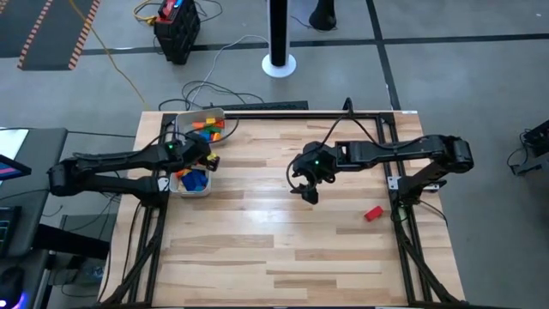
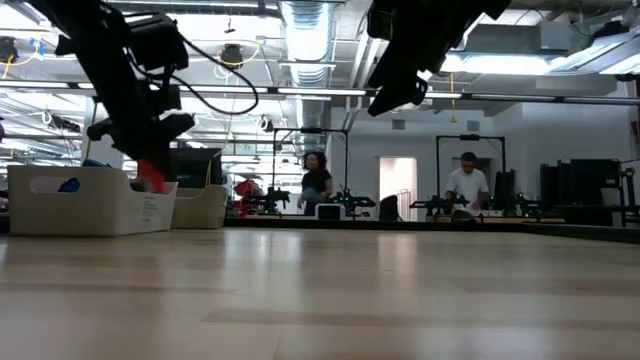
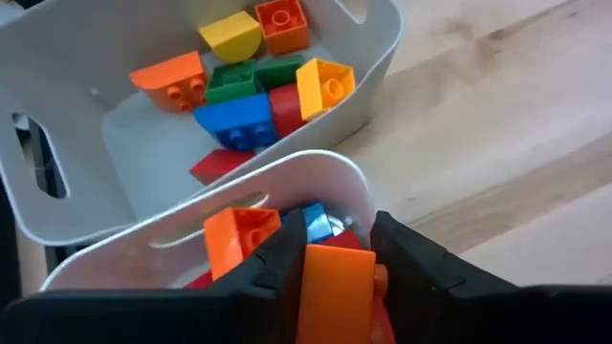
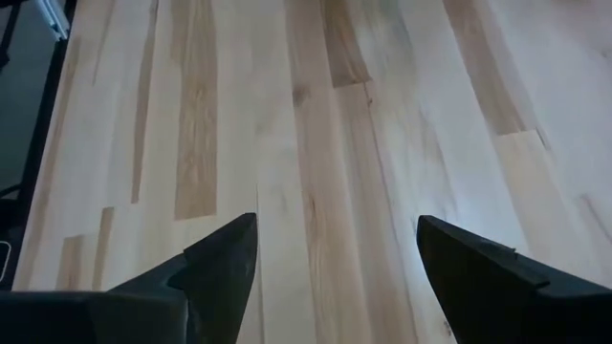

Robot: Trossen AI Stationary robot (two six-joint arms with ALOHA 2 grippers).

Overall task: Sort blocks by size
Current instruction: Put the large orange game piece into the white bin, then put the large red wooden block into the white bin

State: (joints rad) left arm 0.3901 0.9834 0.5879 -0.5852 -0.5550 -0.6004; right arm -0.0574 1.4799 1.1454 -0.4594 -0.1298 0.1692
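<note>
We see the left gripper (image 3: 337, 287) poised over the near white tray (image 3: 316, 172), its jaws clamped on an orange block (image 3: 335, 291) that sits upright between them, just above the tray's rim. Under and beside it in that tray lie another orange block (image 3: 234, 239), a blue one (image 3: 314, 220) and some red.

The far white tray (image 3: 378, 57) stands touching the near one and holds a loose pile of blocks (image 3: 253, 81): orange, yellow, green, blue and red. From above, both trays sit at the counter's (image 1: 283, 249) far left corner, the left gripper (image 1: 196, 159) over the near one (image 1: 190, 190).

The right gripper (image 1: 307, 190) hangs over the middle of the counter, well apart from the trays. Its jaws stand wide apart with nothing between them; its wrist view shows only bare wood (image 4: 316, 143) under the two fingers (image 4: 215, 258).

One red block (image 1: 372, 214) lies alone on the counter near the right edge, to the right of the right gripper and clear of it.

In the level view, two people (image 2: 315, 180) stand in the room beyond the counter.
</note>
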